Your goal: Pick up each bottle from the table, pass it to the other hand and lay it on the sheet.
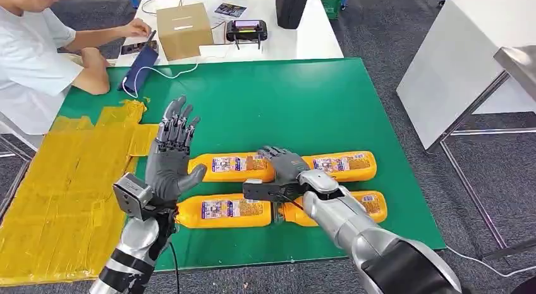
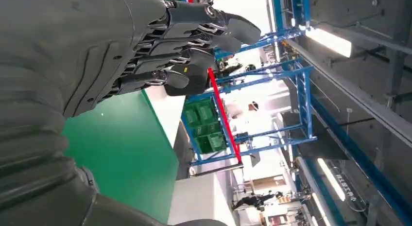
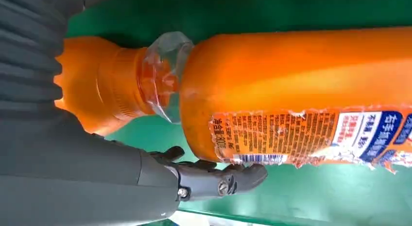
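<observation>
Several orange bottles lie in two rows on the green table (image 1: pixel 303 98): back left (image 1: pixel 231 166), back right (image 1: pixel 344 164), front left (image 1: pixel 224 210) and front right (image 1: pixel 370 205). The yellow sheet (image 1: pixel 69 180) covers the table's left part. My right hand (image 1: pixel 284 167) lies palm down over the spot where the two back bottles meet. Its wrist view shows a bottle (image 3: pixel 301 80) lying on the green top, neck and cap by the palm (image 3: pixel 73 153), a finger (image 3: pixel 218 180) along its side. My left hand (image 1: pixel 174 148) (image 2: pixel 184 51) stands raised beside the bottles, fingers spread, holding nothing.
A person (image 1: pixel 31 60) sits at the far left corner, arms on the table. Behind the green table stands a white table with a cardboard box (image 1: pixel 183 28) and a black device (image 1: pixel 246 30); a blue pouch (image 1: pixel 140 66) lies on the green table's far edge. Another white table (image 1: pixel 461 60) stands at the right.
</observation>
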Motion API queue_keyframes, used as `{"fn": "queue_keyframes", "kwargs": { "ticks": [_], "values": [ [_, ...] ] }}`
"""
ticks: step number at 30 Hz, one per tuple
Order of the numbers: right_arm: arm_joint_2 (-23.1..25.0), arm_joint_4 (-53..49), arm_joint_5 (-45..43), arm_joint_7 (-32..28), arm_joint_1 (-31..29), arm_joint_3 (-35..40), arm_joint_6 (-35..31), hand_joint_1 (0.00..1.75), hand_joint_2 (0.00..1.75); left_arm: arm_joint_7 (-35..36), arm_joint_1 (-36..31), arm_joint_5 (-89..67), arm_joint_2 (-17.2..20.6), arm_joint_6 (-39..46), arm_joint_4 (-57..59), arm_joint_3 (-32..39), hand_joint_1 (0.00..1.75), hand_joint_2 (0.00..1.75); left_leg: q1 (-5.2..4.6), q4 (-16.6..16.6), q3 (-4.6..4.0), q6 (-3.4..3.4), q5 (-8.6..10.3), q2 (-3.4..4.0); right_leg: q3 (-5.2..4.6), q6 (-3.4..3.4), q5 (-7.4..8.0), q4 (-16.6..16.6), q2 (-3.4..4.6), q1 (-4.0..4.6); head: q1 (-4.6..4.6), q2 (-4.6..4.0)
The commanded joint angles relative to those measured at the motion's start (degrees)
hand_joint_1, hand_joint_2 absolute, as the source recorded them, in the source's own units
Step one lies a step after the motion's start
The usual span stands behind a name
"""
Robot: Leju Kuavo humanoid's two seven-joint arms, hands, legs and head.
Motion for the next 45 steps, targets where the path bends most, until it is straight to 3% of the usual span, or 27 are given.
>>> {"fn": "queue_keyframes", "kwargs": {
  "ticks": [1, 10, 12, 17, 19, 25, 28, 30, 33, 35, 41, 44, 45],
  "values": [
    [-0.6, 4.4, 1.6, 1.2, -2.0, 1.6, -0.5, 0.00, 1.75, 0.2, -2.7, 0.6, -0.3, -0.4, 4.4, -2.0, 0.00, 1.75, 0.10, 0.0, 0.15, -0.07, -0.07, -0.35, 0.23, -0.12, -0.10, 0.0, 0.21, 0.04, 0.00, 0.00],
    [-0.4, 4.5, 5.1, 2.9, -1.4, 4.2, -3.6, 0.00, 1.75, 0.3, -2.7, 0.8, -0.4, -0.6, 5.1, -2.1, 0.00, 1.75, 0.07, 0.0, 0.11, -0.06, -0.03, -0.26, 0.17, -0.09, -0.07, 0.0, 0.15, 0.02, 0.00, 0.00],
    [-0.4, 4.6, 6.0, 3.5, -1.3, 4.7, -4.0, 0.23, 1.75, 0.3, -2.6, 0.9, -0.5, -0.6, 5.0, -2.1, 0.00, 1.75, 0.07, 0.0, 0.13, -0.06, -0.04, -0.26, 0.18, -0.09, -0.07, 0.0, 0.15, 0.02, 0.00, 0.00],
    [-0.4, 4.8, 7.8, 4.2, -1.2, 5.9, -4.4, 0.38, 1.75, 0.3, -2.4, 0.9, -0.5, -0.6, 5.0, -2.0, 0.00, 1.75, 0.11, 0.0, 0.20, -0.08, -0.08, -0.33, 0.28, -0.13, -0.10, 0.0, 0.23, 0.04, 0.00, 0.00],
    [-0.2, 4.8, 8.7, 4.5, -1.1, 6.7, -4.2, 0.56, 1.75, 0.3, -2.4, 0.9, -0.6, -0.6, 5.1, -2.0, 0.00, 1.75, 0.11, 0.0, 0.18, -0.08, -0.07, -0.31, 0.25, -0.12, -0.09, 0.0, 0.23, 0.04, 0.00, 0.00],
    [-0.2, 4.8, 8.7, 4.5, -1.1, 6.7, -4.2, 0.56, 1.75, 0.3, -2.4, 0.9, -0.6, -0.6, 5.1, -2.0, 0.00, 1.75, 0.10, 0.0, 0.19, -0.08, -0.06, -0.33, 0.27, -0.13, -0.09, 0.0, 0.23, 0.03, 0.00, 0.00],
    [0.1, 4.7, 9.6, 4.7, -1.1, 7.6, -4.2, 0.80, 1.75, 0.4, -2.4, 1.0, -0.6, -0.6, 5.0, -1.8, 0.00, 1.75, 0.09, 0.0, 0.17, -0.07, -0.03, -0.30, 0.23, -0.11, -0.07, 0.0, 0.19, 0.03, 0.02, 0.00],
    [0.4, 4.5, 10.1, 4.6, -0.9, 8.0, -4.3, 1.06, 1.75, 0.4, -2.3, 1.0, -0.6, -0.6, 5.1, -1.7, 0.00, 1.75, 0.08, 0.0, 0.17, -0.07, -0.04, -0.24, 0.23, -0.10, -0.07, 0.0, 0.19, 0.03, 0.00, 0.00],
    [0.8, 4.2, 10.8, 4.5, -0.6, 8.5, -4.5, 1.08, 1.75, 0.4, -2.2, 1.0, -0.6, -0.6, 5.1, -1.4, 0.00, 1.75, 0.11, 0.0, 0.20, -0.08, -0.06, -0.29, 0.26, -0.14, -0.08, 0.0, 0.25, 0.05, 0.02, 0.00],
    [1.0, 3.9, 11.3, 4.2, -0.2, 9.0, -4.6, 1.19, 1.75, 0.5, -2.0, 1.0, -0.5, -0.6, 5.0, -1.2, 0.00, 1.75, 0.11, 0.0, 0.21, -0.08, -0.05, -0.20, 0.25, -0.12, -0.06, -0.1, 0.26, 0.06, 0.02, 0.00],
    [1.2, 3.7, 12.1, 4.4, 0.1, 9.8, -4.9, 1.19, 1.75, 0.5, -2.0, 1.0, -0.5, -0.5, 4.9, -1.1, 0.00, 1.75, 0.15, 0.0, 0.27, -0.10, -0.07, -0.27, 0.31, -0.15, -0.08, -0.1, 0.31, 0.08, 0.02, 0.00],
    [1.4, 3.4, 13.5, 4.4, 0.4, 11.1, -5.3, 1.03, 1.75, 0.8, -1.8, 0.8, -0.5, -0.4, 5.0, -0.9, 0.00, 1.75, 0.09, 0.0, 0.19, -0.06, -0.03, -0.17, 0.21, -0.09, -0.04, -0.1, 0.20, 0.04, 0.02, 0.00],
    [1.6, 3.3, 13.9, 4.4, 0.8, 11.6, -5.3, 1.05, 1.75, 0.8, -1.7, 0.8, -0.5, -0.4, 5.0, -0.8, 0.00, 1.75, 0.08, 0.0, 0.19, -0.05, -0.02, -0.13, 0.20, -0.07, -0.03, -0.1, 0.19, 0.04, 0.00, 0.00]
  ]
}}
